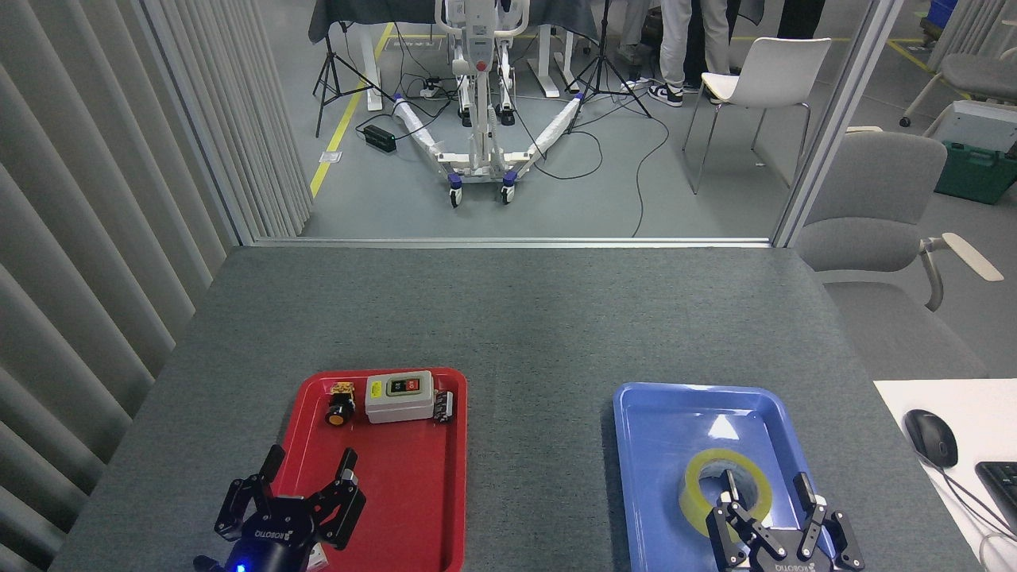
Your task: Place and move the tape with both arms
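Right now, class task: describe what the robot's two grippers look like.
Both the left gripper and the right gripper are black, with several jointed fingers on a dark round base printed with white lettering. The left base shows a small blue light. Their white arm casings are out of view.

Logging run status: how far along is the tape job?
Done: the tape lies flat in the blue tray. In hand: nothing; the right gripper is open beside it, the left gripper open over the red tray. Left: gripping and moving the tape.

Yellow translucent tape [725,492] roll, lying flat, near end of blue tray [651,477]
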You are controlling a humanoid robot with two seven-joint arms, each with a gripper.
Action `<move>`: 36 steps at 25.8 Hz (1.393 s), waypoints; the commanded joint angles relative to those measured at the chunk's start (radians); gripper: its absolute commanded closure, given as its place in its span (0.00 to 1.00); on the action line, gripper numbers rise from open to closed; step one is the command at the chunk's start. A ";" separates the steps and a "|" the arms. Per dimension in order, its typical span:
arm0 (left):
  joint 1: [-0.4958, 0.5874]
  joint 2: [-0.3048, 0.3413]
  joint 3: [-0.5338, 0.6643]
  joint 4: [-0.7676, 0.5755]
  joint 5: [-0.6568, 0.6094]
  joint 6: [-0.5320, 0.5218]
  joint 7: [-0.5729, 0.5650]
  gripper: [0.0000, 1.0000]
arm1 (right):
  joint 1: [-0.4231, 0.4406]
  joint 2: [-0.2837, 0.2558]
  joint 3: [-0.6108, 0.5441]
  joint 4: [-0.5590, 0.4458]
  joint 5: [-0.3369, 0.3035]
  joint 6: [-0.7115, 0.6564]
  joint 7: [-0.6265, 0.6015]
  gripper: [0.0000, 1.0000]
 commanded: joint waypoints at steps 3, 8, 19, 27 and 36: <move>-0.002 -0.002 0.000 0.001 0.000 0.001 0.000 0.01 | 0.031 0.021 -0.013 -0.013 0.018 0.005 -0.001 0.09; -0.002 -0.002 -0.002 0.001 -0.001 0.042 0.000 0.01 | 0.029 0.015 -0.016 -0.013 0.018 0.001 -0.002 0.00; 0.026 0.013 0.000 0.018 -0.132 0.061 -0.001 0.01 | 0.012 0.004 -0.017 -0.007 0.002 -0.005 -0.002 0.00; 0.040 0.009 0.006 0.018 -0.103 0.075 0.011 0.01 | 0.014 0.004 -0.016 -0.007 0.002 -0.006 -0.001 0.00; 0.034 0.009 0.012 0.052 -0.090 0.082 0.013 0.01 | 0.017 0.004 -0.013 -0.007 0.002 -0.006 0.001 0.00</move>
